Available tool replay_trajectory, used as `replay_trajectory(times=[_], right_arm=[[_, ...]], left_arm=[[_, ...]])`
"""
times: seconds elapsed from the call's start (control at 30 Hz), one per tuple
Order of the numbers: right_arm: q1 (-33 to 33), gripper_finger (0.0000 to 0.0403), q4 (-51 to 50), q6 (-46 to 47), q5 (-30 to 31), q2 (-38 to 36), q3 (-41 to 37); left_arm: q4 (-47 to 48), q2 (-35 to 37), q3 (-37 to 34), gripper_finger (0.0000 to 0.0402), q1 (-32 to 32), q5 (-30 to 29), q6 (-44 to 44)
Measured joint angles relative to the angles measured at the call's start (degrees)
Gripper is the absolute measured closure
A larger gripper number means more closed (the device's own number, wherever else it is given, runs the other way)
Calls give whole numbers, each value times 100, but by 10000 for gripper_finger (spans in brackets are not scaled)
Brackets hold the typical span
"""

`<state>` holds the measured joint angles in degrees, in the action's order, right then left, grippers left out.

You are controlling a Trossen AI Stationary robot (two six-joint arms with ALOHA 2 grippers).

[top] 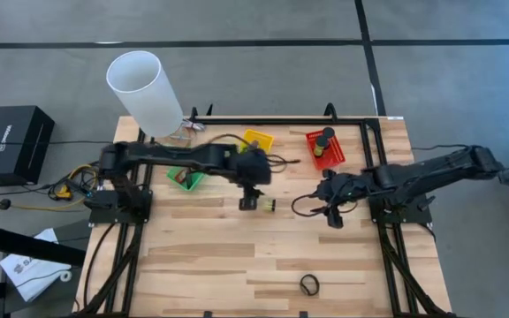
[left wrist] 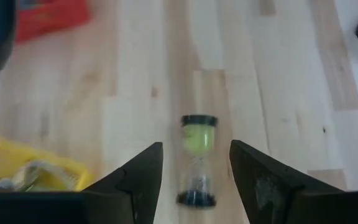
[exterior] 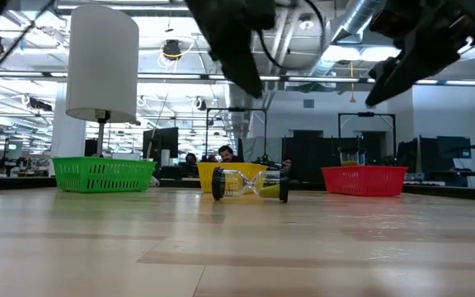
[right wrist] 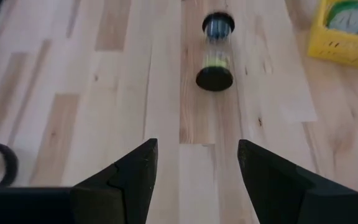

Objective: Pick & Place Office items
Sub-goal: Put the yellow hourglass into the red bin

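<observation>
Spanning the scene, a pale wood-plank table [top: 201,256] fronts an office room with monitors and ceiling ducts. Mid-table lies an hourglass [left wrist: 198,158] on its side, long axis running left-right across the table: clear glass, yellow-green sand, black end caps. The left gripper [left wrist: 194,180] is well above it, fingers parted, not touching. The right gripper [right wrist: 197,177] hovers nearby, spread.
</observation>
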<state>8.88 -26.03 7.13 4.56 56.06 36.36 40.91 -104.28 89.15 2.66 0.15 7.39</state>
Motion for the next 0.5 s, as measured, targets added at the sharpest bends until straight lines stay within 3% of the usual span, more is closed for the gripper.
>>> replay_trajectory(times=[0.17, 0.33, 0.5], right_arm=[[-34, 189, 561, -157, 30, 783, -2], [-207, 193, 2306, -184, 286, 1795, 3], [-372, 208, 3071, -690, 313, 2387, 9]], left_arm=[[-800, 1257, -1273, 226, -4, -554, -370], [-2238, 2445, -2793, 225, -4, -607, -783], [-3480, 3394, -4016, 225, -11, -617, -970]])
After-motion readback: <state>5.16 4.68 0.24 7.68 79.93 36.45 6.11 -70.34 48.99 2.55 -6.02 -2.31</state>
